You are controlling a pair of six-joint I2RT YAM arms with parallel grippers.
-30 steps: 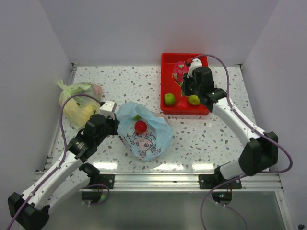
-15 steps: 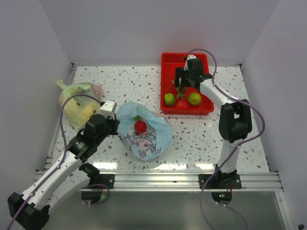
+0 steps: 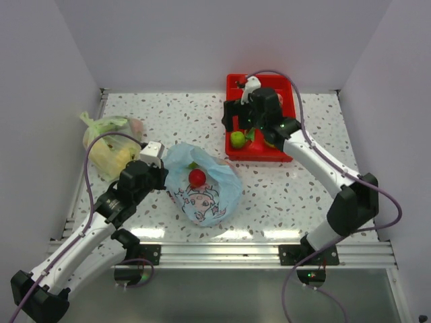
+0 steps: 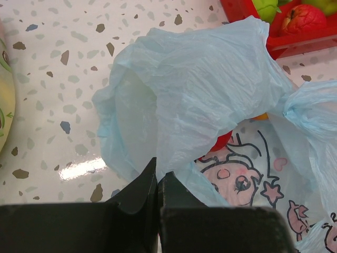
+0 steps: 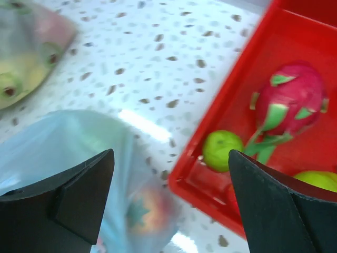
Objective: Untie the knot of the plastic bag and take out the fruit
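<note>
Left fingers (image 4: pixel 158 182) are pinched flat together on a fold of the plastic bag (image 3: pixel 202 195), right at the edge of its open mouth on the side nearest that arm. The bag lies slumped in the middle of the tabletop (image 3: pixel 303 188), with its cartoon girl's face turned up toward the near edge. One red fruit (image 3: pixel 196 177) sits in the open mouth in plain sight, and a scrap of green shows just behind it, too small for me to name.

Right fingers (image 3: pixel 234 124) are spread wide with nothing between them. They hang over the left side of the red tray (image 3: pixel 259 158), which stands at the back right of the tabletop, just beyond the bag. In the tray I can see a pink dragon fruit (image 5: pixel 289 103) with green scales, a round green fruit (image 5: pixel 221 149) beside it near the left wall, and a second green one (image 5: pixel 318 180) further in. The left wrist view also catches a reddish fruit (image 4: pixel 303 18) in there.

Over on the far left sits a yellow-green bag (image 3: pixel 111 141), right beside the left arm.
</note>
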